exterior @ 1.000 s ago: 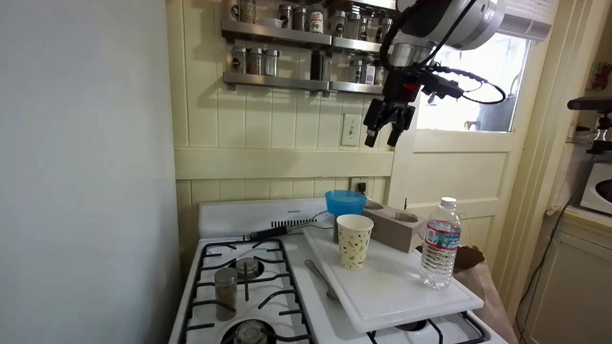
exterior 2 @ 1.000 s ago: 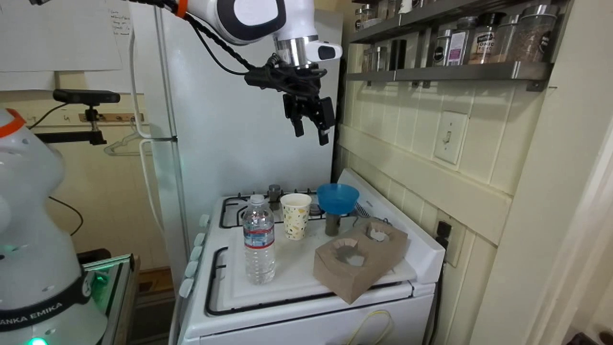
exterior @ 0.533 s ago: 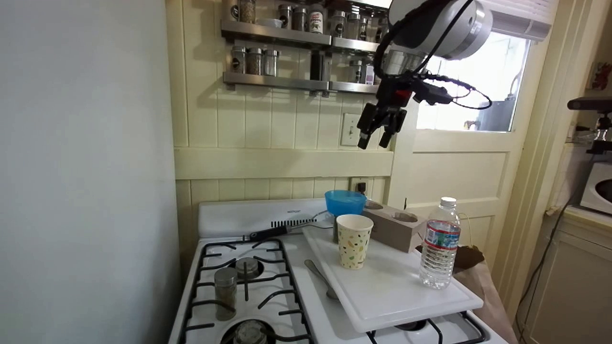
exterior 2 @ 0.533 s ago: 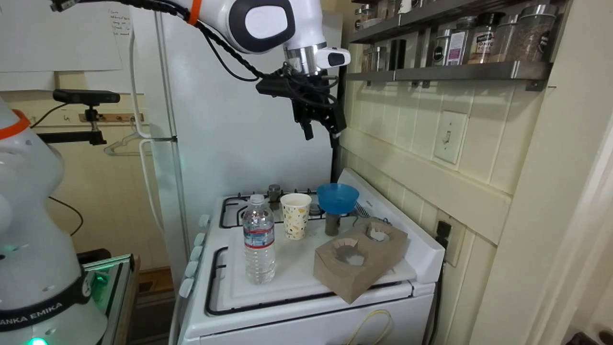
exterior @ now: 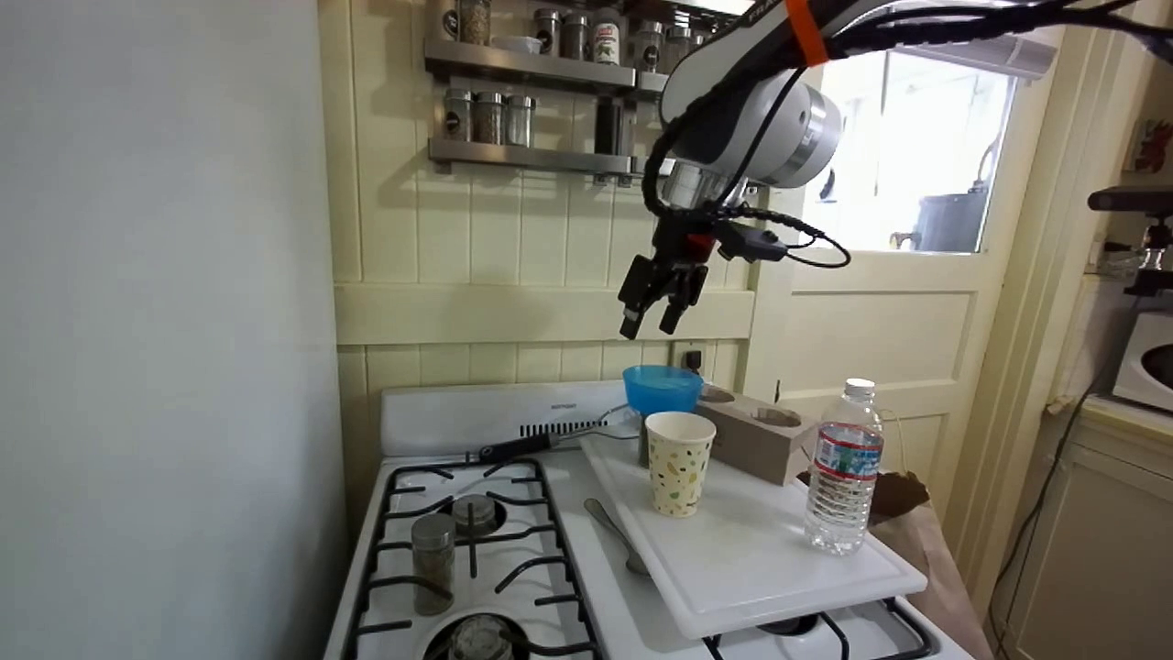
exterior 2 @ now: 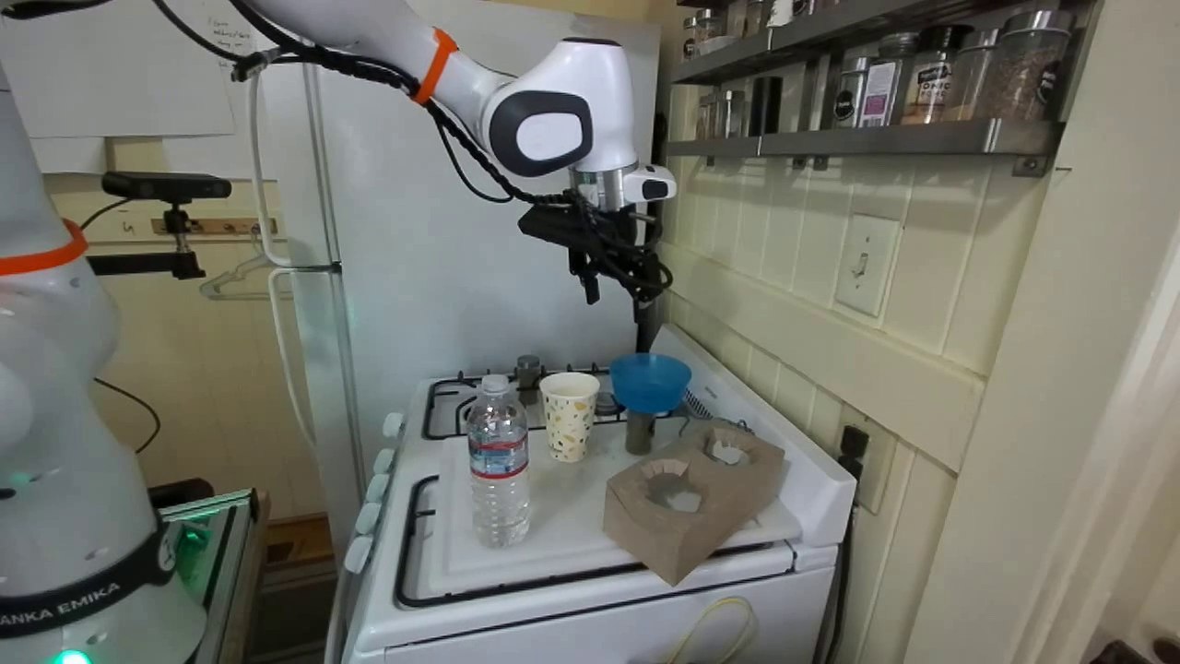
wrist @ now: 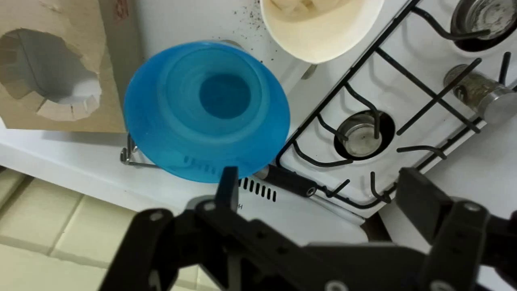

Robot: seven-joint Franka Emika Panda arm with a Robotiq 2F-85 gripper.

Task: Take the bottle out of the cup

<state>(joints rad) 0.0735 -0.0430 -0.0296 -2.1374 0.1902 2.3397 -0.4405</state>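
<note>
The clear water bottle (exterior: pixel 843 490) with a white cap stands upright on the white cutting board (exterior: pixel 742 577), apart from the cup. It also shows in an exterior view (exterior 2: pixel 499 516) and is out of the wrist view. The speckled cream cup (exterior: pixel 678 472) stands upright on the board, also in an exterior view (exterior 2: pixel 570 424). In the wrist view the cup (wrist: pixel 319 44) is at the top edge, with pale lumps inside. My gripper (exterior: pixel 650 326) is open and empty, high above the blue bowl, also in an exterior view (exterior 2: pixel 615 306). Its fingers (wrist: pixel 424 202) stand wide apart.
The blue bowl (exterior: pixel 662 392) sits atop a small jar (exterior 2: pixel 641 433) behind the cup. A cardboard holder (exterior 2: pixel 691 498) with two holes lies beside it. A spoon (exterior: pixel 616 536), a black-handled utensil (exterior: pixel 518 447) and a spice jar (exterior: pixel 433 564) lie or stand on the stove. Shelves (exterior: pixel 531 156) hang on the wall.
My gripper has come down, moving left in an exterior view and slightly right in an exterior view. It stays open. The bottle and the cup have not moved.
</note>
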